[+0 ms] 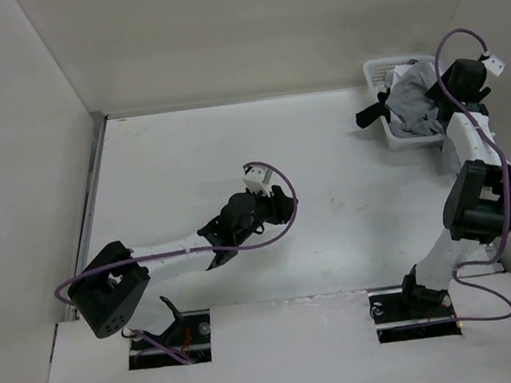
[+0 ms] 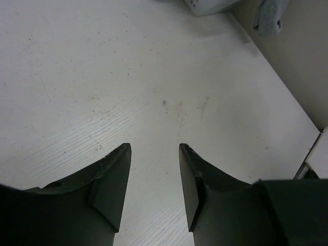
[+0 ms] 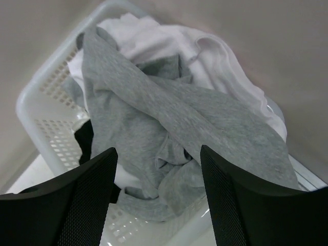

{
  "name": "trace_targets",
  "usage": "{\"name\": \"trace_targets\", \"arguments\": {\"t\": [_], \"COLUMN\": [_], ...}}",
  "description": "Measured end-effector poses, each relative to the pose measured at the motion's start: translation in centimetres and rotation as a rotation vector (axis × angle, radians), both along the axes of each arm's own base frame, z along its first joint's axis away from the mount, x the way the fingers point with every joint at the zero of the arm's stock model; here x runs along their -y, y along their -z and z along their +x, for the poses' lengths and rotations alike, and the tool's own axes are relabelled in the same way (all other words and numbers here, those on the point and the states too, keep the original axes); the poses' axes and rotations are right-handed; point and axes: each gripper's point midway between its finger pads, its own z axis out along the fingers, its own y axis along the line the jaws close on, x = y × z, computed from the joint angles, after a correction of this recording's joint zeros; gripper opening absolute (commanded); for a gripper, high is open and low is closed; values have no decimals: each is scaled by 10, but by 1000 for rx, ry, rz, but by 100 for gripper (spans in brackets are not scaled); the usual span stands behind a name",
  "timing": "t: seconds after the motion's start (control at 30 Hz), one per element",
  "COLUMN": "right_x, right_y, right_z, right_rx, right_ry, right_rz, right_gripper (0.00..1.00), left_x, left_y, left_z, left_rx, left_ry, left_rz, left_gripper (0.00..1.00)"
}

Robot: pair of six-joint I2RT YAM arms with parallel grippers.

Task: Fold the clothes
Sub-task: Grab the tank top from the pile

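We had the right gripper (image 3: 158, 154) poised over the basket (image 3: 43, 102) at the far right corner of the table (image 2: 102, 77). Its jaws stood apart with nothing between them, presumably so it could come down astride a ridge of cloth. The grey T-shirt (image 3: 169, 128) lay crumpled on top of the pile in that basket, draped across a white shirt (image 3: 205, 51), which we judged made it the easiest to pinch first. The left gripper (image 2: 154, 148) hung over the bare middle of the table, fingers parted and empty; we took it to be placed where the shirt would need spreading. We counted two grippers, one basket, one grey T-shirt, one white shirt, and one dark piece (image 3: 84, 141) at the basket's left side that we could not identify. No folding had begun.
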Motion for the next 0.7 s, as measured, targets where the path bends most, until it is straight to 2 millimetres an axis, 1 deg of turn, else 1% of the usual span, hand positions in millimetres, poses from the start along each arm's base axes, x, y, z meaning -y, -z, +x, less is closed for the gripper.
{"name": "trace_targets", "arguments": {"t": [0.13, 0.23, 0.33, 0.43, 0.53, 0.63, 0.7], "right_x": [6, 11, 16, 20, 26, 30, 33], "right_y": [31, 48, 51, 49, 48, 55, 61], "right_z": [4, 2, 1, 1, 4, 5, 6], "right_rx": [-63, -102, -113, -114, -119, -136, -149], "right_ry": [-22, -23, -16, -6, 9, 23, 29], "right_rz": [31, 45, 41, 27, 8, 0, -1], "right_gripper": [67, 67, 67, 67, 62, 58, 60], "left_x": [-1, -1, -1, -1, 0, 0, 0], "left_y": [-1, -1, -2, -2, -4, -5, -6], "left_z": [1, 1, 1, 1, 2, 2, 2], "left_rx": [6, 7, 10, 12, 17, 20, 22], "left_ry": [-4, -3, -3, -3, -2, -2, -2], "left_rz": [-8, -9, -13, -16, -22, -27, -30], "left_gripper": [44, 45, 45, 45, 45, 45, 45]}}
